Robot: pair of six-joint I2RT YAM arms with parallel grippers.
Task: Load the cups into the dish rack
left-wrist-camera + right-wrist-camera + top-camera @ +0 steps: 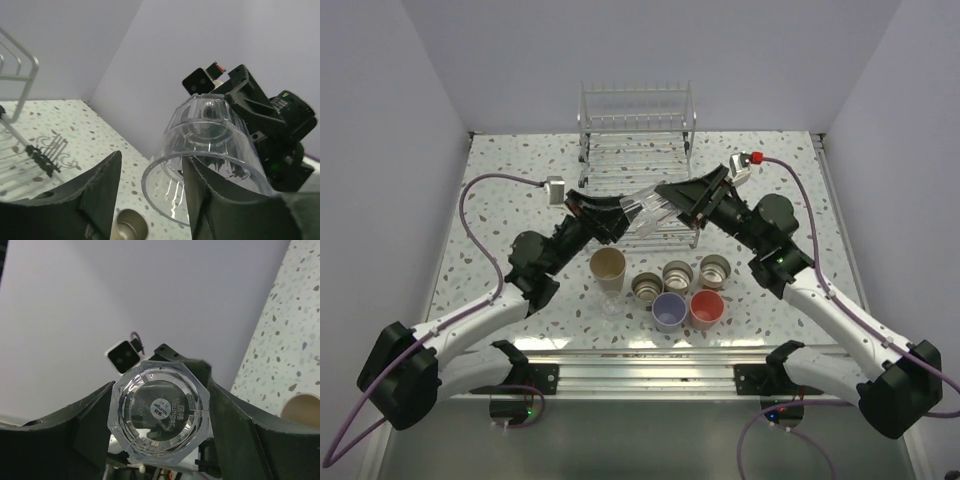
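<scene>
Top view, clear cup (645, 210): held aloft on its side at frame centre, over the near part of the dish rack (635, 120). The long axis runs lower left to upper right, between the two claws.
Top view, remaining cups (670, 290): grouped upright on the bench (500, 200), below centre.
Left wrist view, left claw (150, 167): spread. A gap is seen between one finger and the cup's mouth rim at lower centre.
Right wrist view, right claw (160, 385): pressed against the faceted base from both sides, at frame centre.
Judgement: the cup is taken to be carried by the right arm, base toward that claw and mouth toward the left. The rack is directly beneath.
</scene>
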